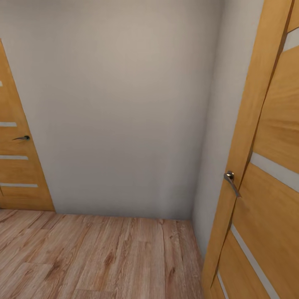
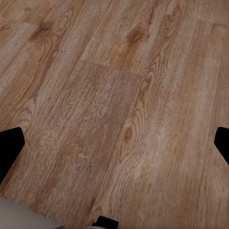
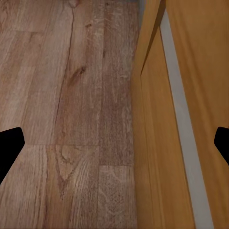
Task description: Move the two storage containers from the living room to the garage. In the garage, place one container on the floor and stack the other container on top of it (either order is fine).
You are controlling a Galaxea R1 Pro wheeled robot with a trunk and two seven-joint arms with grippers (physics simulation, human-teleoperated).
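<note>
Both grippers stood with their jaws spread wide and nothing between them: the left gripper [image 2: 114, 143] hung over bare wood-plank floor [image 2: 109, 95], and the right gripper [image 3: 114, 143] hung over the same planks with an orange-brown door [image 3: 167, 143] running just beside it. From the head camera, that door [image 1: 265, 166] with its metal handle [image 1: 231, 180] rose close by, a pale wall [image 1: 124, 116] faced ahead, and a second door [image 1: 16, 166] stood farther off. No storage container was to be seen, nor any concrete. As a judgement, the robot was in transit empty-handed, so carrying and stacking seemingly remained undone.
</note>
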